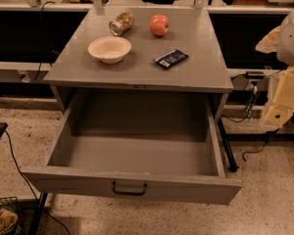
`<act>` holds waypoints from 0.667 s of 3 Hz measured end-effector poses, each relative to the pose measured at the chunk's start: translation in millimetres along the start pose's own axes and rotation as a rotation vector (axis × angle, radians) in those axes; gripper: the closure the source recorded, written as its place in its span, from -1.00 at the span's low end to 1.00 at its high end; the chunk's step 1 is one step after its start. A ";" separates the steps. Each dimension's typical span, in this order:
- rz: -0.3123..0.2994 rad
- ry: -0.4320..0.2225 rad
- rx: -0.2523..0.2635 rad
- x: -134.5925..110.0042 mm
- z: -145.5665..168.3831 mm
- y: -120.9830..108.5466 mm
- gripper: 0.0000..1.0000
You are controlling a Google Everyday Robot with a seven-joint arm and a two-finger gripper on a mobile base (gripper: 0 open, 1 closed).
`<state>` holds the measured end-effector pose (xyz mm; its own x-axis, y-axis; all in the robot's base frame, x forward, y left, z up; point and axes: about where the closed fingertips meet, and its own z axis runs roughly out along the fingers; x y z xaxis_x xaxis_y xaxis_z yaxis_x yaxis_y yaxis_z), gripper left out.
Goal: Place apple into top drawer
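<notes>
Cream bowl [109,49] sitting on grey tabletop [201,75]. Metal can [121,23] lying on side just behind bowl. Top drawer [186,190] standing open below bowl. Apple [159,25] resting behind-right of bowl. Dark packet [171,58] lying right of bowl. Tool [282,104] hanging far right of bowl; spread or pressed together, cannot tell.

- The arm [293,33] wears a rounded, off-white shell, smooth and unmarked.
- The gripper [279,112], at the far right edge below that shell, is pale yellow and blocky, built of flat, angular faces.
</notes>
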<state>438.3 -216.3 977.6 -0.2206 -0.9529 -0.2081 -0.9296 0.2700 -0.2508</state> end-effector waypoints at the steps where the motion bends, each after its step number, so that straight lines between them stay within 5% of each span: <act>1: 0.000 0.000 0.000 0.0 0.0 0.0 -1.00; 2: -0.019 -0.005 0.008 -7.6 -1.1 -5.5 -1.00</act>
<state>444.8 -210.7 981.6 -0.2009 -0.9573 -0.2081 -0.9313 0.2525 -0.2625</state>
